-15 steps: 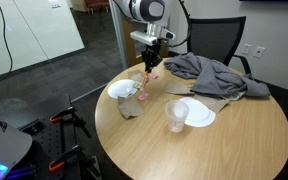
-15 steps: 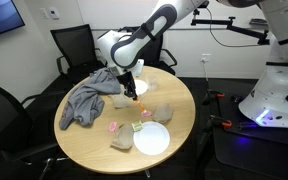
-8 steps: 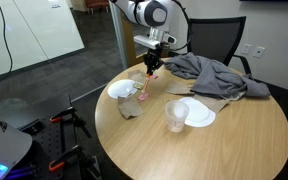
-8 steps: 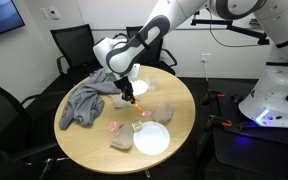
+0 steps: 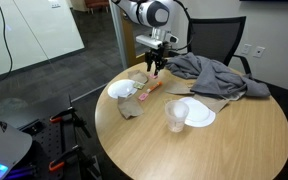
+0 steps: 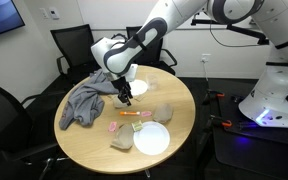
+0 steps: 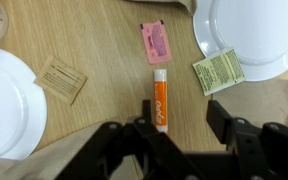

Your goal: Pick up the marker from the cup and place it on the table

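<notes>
The orange-red marker (image 7: 160, 100) lies flat on the light-wood table (image 7: 94, 40), free of the jaws. In the wrist view my gripper (image 7: 169, 130) hangs open just above the marker's near end, one dark finger (image 7: 222, 120) to its right. In both exterior views the gripper (image 5: 157, 68) (image 6: 125, 97) hovers over the marker (image 5: 152, 88) (image 6: 131, 114) between the two plates. The clear cup (image 5: 175, 117) stands upright nearer the table's middle, beside a plate, with nothing visible in it.
White plates (image 5: 121, 89) (image 5: 198, 113) flank the marker. A pink packet (image 7: 153, 42), a green-printed sachet (image 7: 219, 70) and a brown sachet (image 7: 61, 79) lie close by. Crumpled grey cloth (image 5: 214, 75) (image 6: 84, 100) covers the far part, with office chairs (image 5: 219, 35) behind it.
The jaws have opened and let go of the marker, which now lies on the table. The gripper has come down slightly above it.
</notes>
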Controlling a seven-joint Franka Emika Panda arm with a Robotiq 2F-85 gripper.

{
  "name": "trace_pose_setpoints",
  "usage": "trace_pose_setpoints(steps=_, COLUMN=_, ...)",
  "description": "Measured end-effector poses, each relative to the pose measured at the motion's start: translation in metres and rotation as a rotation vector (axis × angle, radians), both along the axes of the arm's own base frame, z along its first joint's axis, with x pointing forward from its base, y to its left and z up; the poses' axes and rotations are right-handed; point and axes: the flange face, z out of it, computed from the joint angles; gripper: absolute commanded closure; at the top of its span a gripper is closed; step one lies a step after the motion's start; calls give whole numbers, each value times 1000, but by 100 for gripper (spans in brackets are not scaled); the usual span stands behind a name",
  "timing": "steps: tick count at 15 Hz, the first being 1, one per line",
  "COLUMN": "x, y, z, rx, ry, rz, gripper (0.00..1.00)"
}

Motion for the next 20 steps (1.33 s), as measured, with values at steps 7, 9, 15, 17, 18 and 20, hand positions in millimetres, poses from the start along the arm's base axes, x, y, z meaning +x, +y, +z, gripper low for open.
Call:
trace_pose_setpoints(steps=7, x=6, y=7, z=59, rx=20, ry=-205, rz=-11, gripper=0)
trace_pose_setpoints(steps=9, x=1, y=5, z=82, rx=25, ry=-279, rz=-27, gripper=0)
trace_pose_setpoints(steps=15, x=-30, y=-7, z=134, rx=30, ry=-424, rz=-91, gripper=0)
trace_pose_setpoints(steps=17, x=-41, y=-9, z=144, rx=32, ry=-451, rz=-104, gripper=0)
trace_pose_setpoints(steps=18, x=-47, y=-10, z=148, rx=34, ry=-463, rz=-106, gripper=0)
trace_pose_setpoints(steps=20, x=-57, y=-11, z=152, rx=39, ry=-482, rz=-110, gripper=0)
